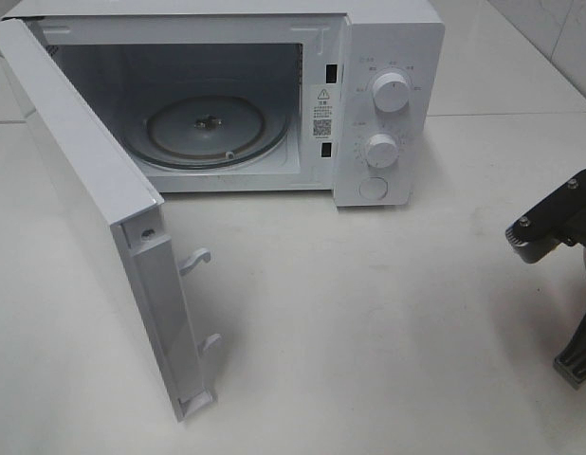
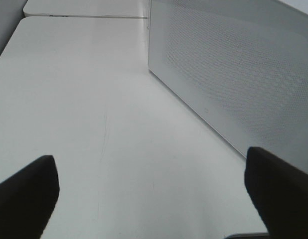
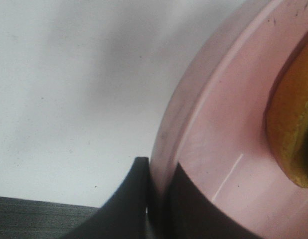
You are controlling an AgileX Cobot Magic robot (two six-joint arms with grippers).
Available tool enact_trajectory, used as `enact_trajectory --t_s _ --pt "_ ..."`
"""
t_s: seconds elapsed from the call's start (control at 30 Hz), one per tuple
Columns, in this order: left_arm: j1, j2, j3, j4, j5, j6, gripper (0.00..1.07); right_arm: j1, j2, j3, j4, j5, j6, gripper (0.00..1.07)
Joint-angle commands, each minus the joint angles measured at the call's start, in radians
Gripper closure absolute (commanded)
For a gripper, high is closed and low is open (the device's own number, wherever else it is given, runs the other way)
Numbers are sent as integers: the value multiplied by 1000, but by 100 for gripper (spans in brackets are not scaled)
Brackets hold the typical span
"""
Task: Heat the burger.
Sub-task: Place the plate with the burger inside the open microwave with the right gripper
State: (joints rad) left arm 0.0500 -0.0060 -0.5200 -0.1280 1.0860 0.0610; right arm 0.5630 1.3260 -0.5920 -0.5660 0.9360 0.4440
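In the right wrist view, my right gripper [image 3: 156, 199] is shut on the rim of a round pink plate [image 3: 229, 124]. One finger is under the rim and one is on top. A yellow-brown edge of the burger [image 3: 293, 129] shows on the plate; the rest of it is out of view. In the exterior high view only part of my right arm [image 1: 557, 223] shows at the right edge, and the plate and burger are out of frame. My left gripper [image 2: 151, 199] is open and empty, high over the table beside the microwave door [image 2: 233, 74].
The white microwave [image 1: 388, 95] stands at the back with its door [image 1: 84, 209] swung wide open to the left. The glass turntable [image 1: 212, 128] inside carries nothing. White table [image 1: 369, 313] stretches in front.
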Motion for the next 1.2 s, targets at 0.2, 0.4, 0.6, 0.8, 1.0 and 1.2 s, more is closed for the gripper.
enact_trajectory --t_s 0.2,0.4,0.6,0.8,1.0,1.2 --pt "1 -16 3 0 -14 -1 14 180 -44 3 -53 76 -10 107" --pt "1 -16 3 0 -14 -1 14 331 -45 3 -53 82 -10 107" --pt "1 -16 3 0 -14 -1 14 451 -45 3 -53 82 -43 107" --pt "1 -16 3 0 -14 -1 14 538 -45 3 -53 80 -96 107" --pt "1 -16 3 0 -14 -1 14 607 -45 3 -80 75 -160 107" --pt "1 -16 3 0 -14 -1 14 607 -45 2 -132 48 -246 107"
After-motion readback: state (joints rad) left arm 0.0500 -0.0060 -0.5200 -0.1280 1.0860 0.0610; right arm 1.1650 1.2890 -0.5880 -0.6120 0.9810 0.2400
